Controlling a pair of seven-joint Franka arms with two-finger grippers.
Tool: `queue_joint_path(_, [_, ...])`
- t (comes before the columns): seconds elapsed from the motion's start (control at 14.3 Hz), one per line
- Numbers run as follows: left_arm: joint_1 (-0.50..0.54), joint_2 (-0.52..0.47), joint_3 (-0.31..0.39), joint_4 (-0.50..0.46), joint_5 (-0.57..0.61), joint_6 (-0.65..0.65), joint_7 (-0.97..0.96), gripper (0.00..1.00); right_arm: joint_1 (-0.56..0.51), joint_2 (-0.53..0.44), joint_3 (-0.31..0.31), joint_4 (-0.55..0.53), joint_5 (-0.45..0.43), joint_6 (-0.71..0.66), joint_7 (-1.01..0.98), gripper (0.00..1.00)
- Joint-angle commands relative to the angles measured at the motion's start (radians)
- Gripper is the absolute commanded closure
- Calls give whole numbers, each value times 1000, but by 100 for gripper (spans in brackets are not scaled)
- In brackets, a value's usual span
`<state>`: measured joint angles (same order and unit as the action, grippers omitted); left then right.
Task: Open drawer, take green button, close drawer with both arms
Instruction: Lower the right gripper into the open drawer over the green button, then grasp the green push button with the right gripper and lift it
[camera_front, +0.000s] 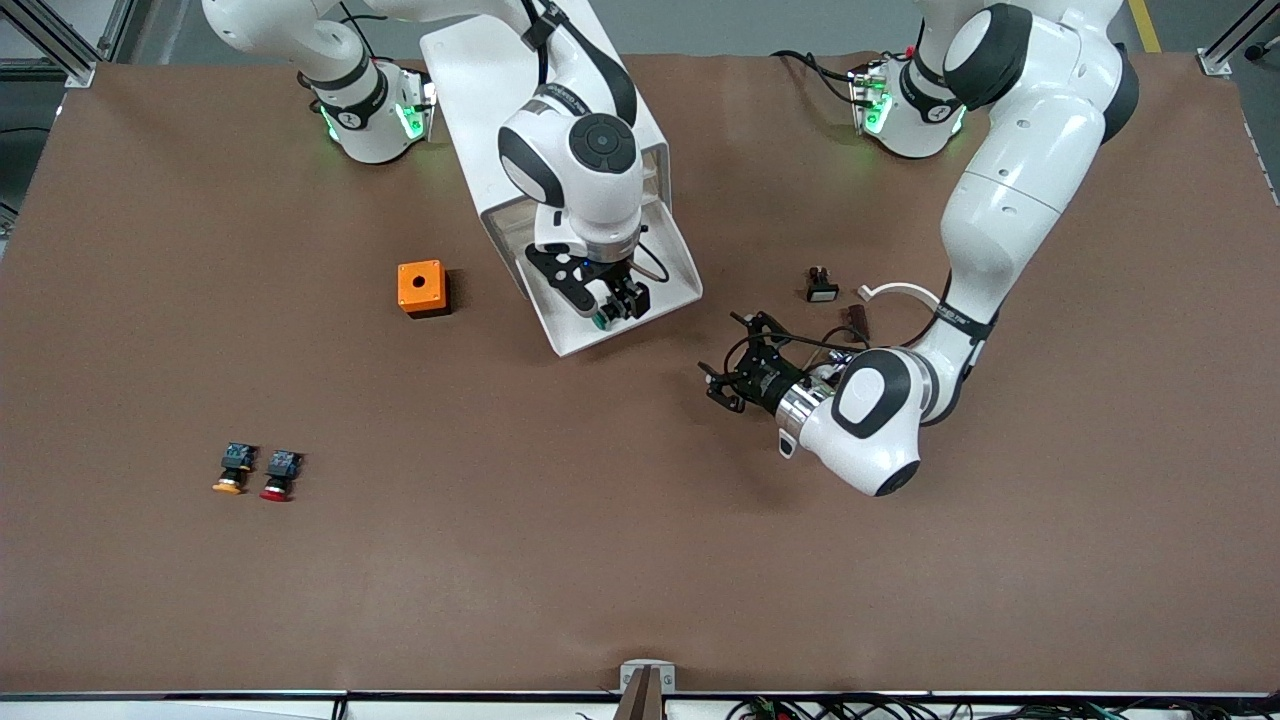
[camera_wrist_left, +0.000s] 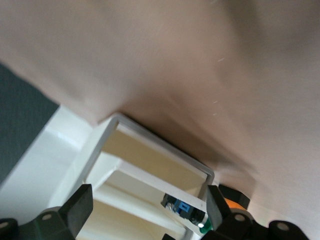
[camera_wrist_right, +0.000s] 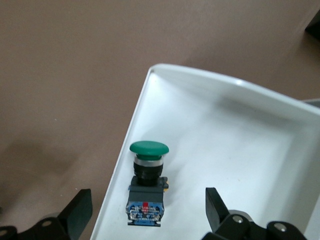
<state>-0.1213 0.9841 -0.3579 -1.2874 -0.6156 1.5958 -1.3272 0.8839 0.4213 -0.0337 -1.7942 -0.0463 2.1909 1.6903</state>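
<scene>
White plastic walls frame the drawer, pulled out from the cabinet that stands upright on the brown table — its tray sits open toward the front camera. The green-capped button lies on its side in the drawer, close to the front wall near a corner, cap pointing toward a side wall.

The right gripper hangs over the drawer directly above the button, fingers spread wide with one finger on each side of it and not touching it. The left gripper is beside the drawer's front, toward the left arm's end of the table, low over the table, also spread apart and holding nothing; its wrist view looks into the cabinet's cream shelves with the button just visible.

An orange box with a round hole stands beside the cabinet toward the right arm's end. Two more buttons — a yellow-capped button and a red-capped button — lie side by side nearer the front camera. A small black part and a white ring lie near the left arm.
</scene>
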Motion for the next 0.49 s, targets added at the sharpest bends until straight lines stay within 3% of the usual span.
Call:
queue_joint_path(0.0, [-6,-18,7,31,75,-8,107,0,47,25,-9,-19,-29,39,69,0])
queue_joint_path(0.42, [0,-99,11,30,212,61,273,0,69,59,-9,-19,-63,66,121,0])
